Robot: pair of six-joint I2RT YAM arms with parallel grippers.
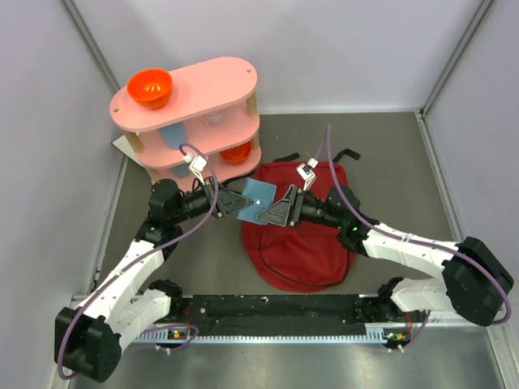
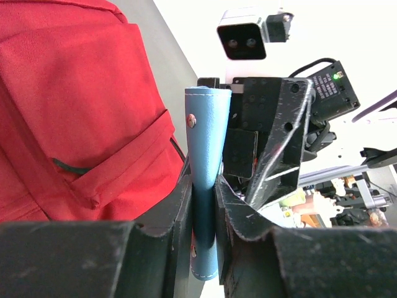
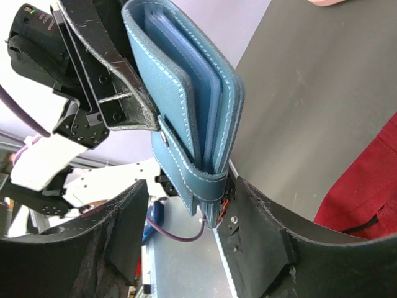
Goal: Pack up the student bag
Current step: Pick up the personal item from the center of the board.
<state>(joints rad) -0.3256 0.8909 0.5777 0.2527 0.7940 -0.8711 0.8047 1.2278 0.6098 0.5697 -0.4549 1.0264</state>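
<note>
Student bag (image 1: 304, 243) lies flat on the table (image 1: 389, 154), centre-right, front pocket up, black straps at the far end. It's soft fabric with no frame, so I expect it to sag and bunch wherever I pull. The mouth probably won't stay open unless one side is held. Best hold looks like the rim of the opening or a strap, not the slack middle panel. Can't tell from here whether the main zip is open.

Blue notebook (image 1: 258, 203) is in the air over the bag's far-left edge, between my two arms. It has a stiff cover closed by a snap strap, looks light, maybe a bit slick.

Left gripper (image 2: 203, 186) is pinched on the notebook. Right gripper (image 3: 192, 205) is spread and straddles the notebook's end, with a gap on one side.

The table is dark and matte, so decent friction. Pink shelf (image 1: 203, 89) with an orange bowl (image 1: 150, 87) stands close behind my left arm. Pale walls close off three sides, so room is tight.
</note>
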